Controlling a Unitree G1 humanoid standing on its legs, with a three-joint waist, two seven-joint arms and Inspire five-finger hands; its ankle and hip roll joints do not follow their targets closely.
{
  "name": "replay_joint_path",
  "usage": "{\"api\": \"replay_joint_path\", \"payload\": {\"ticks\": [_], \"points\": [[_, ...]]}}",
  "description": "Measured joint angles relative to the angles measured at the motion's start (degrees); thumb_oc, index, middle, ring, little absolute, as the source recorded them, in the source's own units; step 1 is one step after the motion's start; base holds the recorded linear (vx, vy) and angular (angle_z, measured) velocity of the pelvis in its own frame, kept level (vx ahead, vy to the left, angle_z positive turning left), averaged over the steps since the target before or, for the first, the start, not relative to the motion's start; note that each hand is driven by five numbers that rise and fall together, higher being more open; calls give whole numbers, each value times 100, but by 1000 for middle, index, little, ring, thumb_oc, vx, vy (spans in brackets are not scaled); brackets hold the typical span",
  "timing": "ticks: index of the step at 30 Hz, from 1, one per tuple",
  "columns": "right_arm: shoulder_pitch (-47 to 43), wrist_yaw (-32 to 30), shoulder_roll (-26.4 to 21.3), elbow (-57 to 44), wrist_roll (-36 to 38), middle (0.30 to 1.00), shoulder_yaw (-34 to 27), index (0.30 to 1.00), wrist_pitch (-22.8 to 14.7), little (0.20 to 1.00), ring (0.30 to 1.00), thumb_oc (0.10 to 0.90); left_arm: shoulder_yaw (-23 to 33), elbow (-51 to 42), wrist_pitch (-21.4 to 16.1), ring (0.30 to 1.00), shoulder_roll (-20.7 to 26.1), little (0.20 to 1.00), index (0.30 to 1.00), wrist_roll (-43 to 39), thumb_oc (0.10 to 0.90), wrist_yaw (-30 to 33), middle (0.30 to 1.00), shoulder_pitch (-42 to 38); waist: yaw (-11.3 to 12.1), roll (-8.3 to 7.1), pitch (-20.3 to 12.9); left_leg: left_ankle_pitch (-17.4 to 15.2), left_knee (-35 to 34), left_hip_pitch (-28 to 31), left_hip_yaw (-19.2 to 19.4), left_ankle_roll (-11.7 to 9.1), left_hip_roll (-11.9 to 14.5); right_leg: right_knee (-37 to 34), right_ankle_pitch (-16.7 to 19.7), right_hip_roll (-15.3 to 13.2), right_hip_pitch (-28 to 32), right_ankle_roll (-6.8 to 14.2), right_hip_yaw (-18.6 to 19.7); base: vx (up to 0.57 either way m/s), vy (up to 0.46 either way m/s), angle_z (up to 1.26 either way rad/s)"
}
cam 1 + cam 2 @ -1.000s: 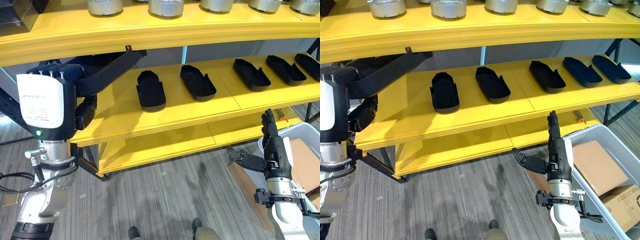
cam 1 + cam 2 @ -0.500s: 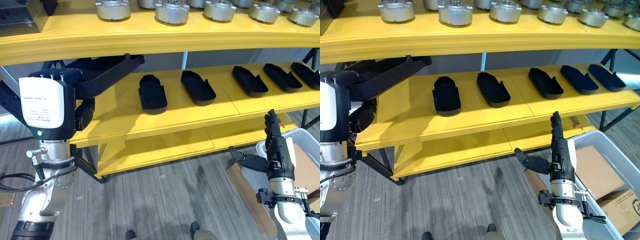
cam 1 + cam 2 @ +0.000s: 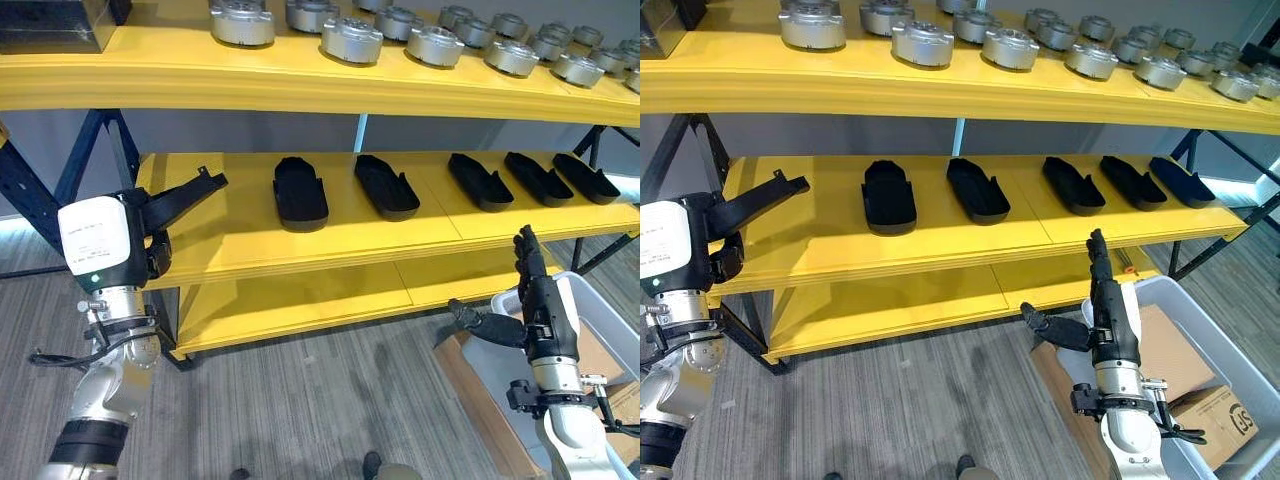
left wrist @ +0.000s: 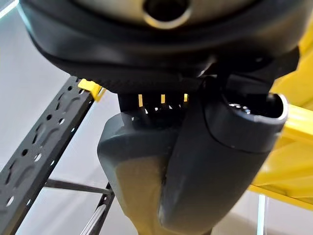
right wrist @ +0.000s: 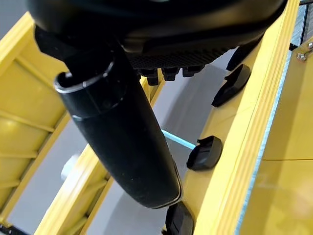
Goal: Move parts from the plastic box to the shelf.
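Left eye view shows the right hand [image 3: 541, 305] upright at the near right, fingers [image 3: 524, 250] straight and released, thumb out to the left, holding nothing, beside the grey plastic box [image 3: 604, 300] on the floor with cardboard in it. The left hand [image 3: 172, 197] at the near left reaches toward the left end of the yellow shelf [image 3: 330, 232], fingers closed on a black part. Five black parts [image 3: 300, 189] lie in a row on the middle shelf, with round silver parts [image 3: 351, 39] on the top one.

Faint print on white cover [image 3: 93, 240] of my left arm, too small to read. Round mark on cardboard box [image 3: 1225, 423], lower right, unreadable.
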Motion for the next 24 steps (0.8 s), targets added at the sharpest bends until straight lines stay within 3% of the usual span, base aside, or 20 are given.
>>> {"api": "replay_joint_path", "payload": {"ticks": [6, 15, 20, 24], "points": [[-42, 65, -105, 64, 5, 1000, 169, 1000, -3, 1000, 1000, 900, -10, 471, 197, 300, -6, 300, 300, -304, 400, 213, 300, -585, -51, -40, 53, -365, 828, -653, -269, 16, 150, 960, -460, 26, -639, -56, -7, -49, -19, 4], [-176, 120, -209, 63, 9, 1000, 176, 1000, -7, 1000, 1000, 900, 15, 801, 435, 300, 11, 300, 300, -668, 400, 433, 300, -1109, -66, -143, 322, -416, 1252, -1337, -544, 38, 214, 1438, -596, 58, -1206, -91, -136, -33, -43, 6], [-306, 195, -291, 63, 11, 1000, 194, 1000, -20, 1000, 1000, 900, 6, 1157, 459, 300, 39, 300, 300, -670, 400, 502, 300, -1269, -57, -221, 372, -414, 1286, -1435, -608, 26, 276, 1575, -669, 121, -1306, -122, -194, -1, -38, 3], [-412, 268, -297, 62, 13, 1000, 299, 1000, -37, 1000, 1000, 900, -397, 1610, 499, 300, 274, 300, 300, -657, 400, 518, 300, -1585, -77, -237, 385, -410, 1290, -1485, -687, -4, 339, 1606, -713, 189, -1330, -169, -258, 8, -8, 2]]}}
